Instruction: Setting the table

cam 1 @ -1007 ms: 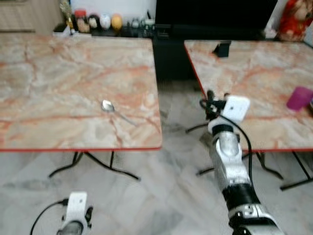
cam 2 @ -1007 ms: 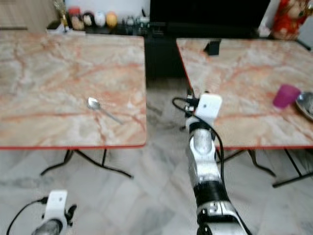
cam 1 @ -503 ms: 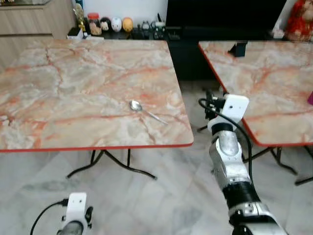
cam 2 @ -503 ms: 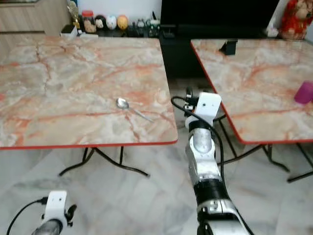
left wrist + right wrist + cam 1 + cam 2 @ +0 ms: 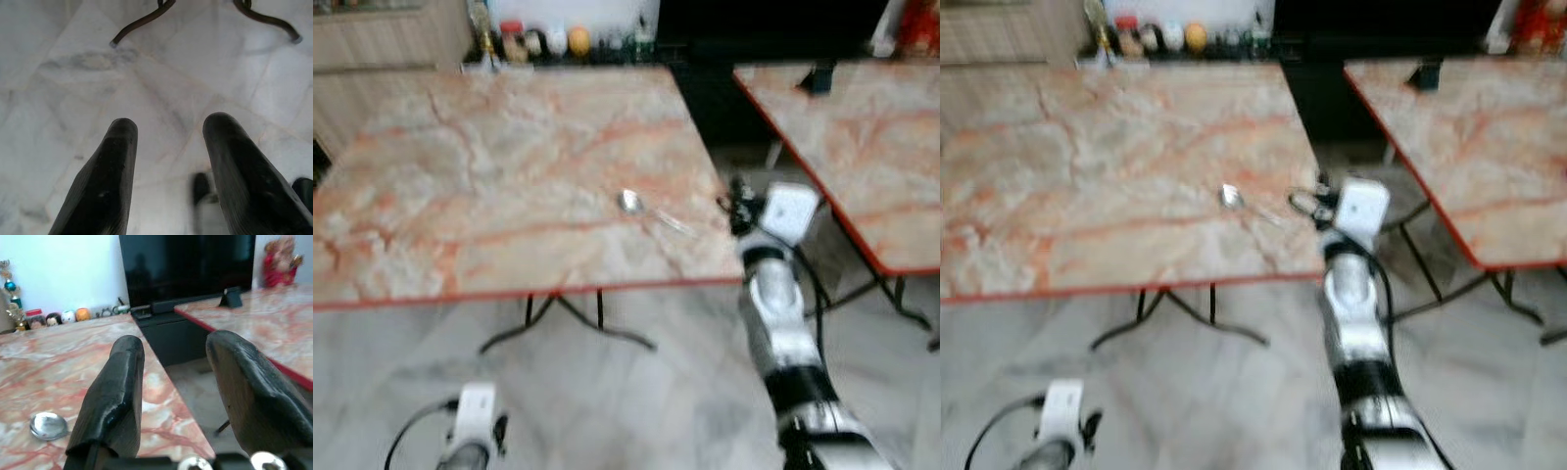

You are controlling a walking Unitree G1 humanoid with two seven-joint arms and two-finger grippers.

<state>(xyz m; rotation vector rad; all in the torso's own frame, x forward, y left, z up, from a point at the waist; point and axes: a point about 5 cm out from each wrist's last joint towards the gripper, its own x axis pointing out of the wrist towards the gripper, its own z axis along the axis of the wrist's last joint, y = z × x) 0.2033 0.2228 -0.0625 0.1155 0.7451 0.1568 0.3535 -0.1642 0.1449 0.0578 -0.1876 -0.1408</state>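
Now right gripper (image 5: 173,396), fingers spread, at table (image 5: 460,196) edge near spoon (image 5: 631,202); left gripper (image 5: 168,171) fingers spread above floor (image 5: 146,73).

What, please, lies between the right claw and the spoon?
Only bare marble tabletop: in the right wrist view the spoon lies beside the open right claw, nothing between them.

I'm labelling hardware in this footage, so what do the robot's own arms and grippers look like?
Right arm: silver metal segments with a black band, a white boxy camera housing at the wrist and a black cable looping alongside. Right gripper: two long, rounded matte-black fingers. Left arm: a white wrist housing with a black cable. Left gripper: the same two black fingers.
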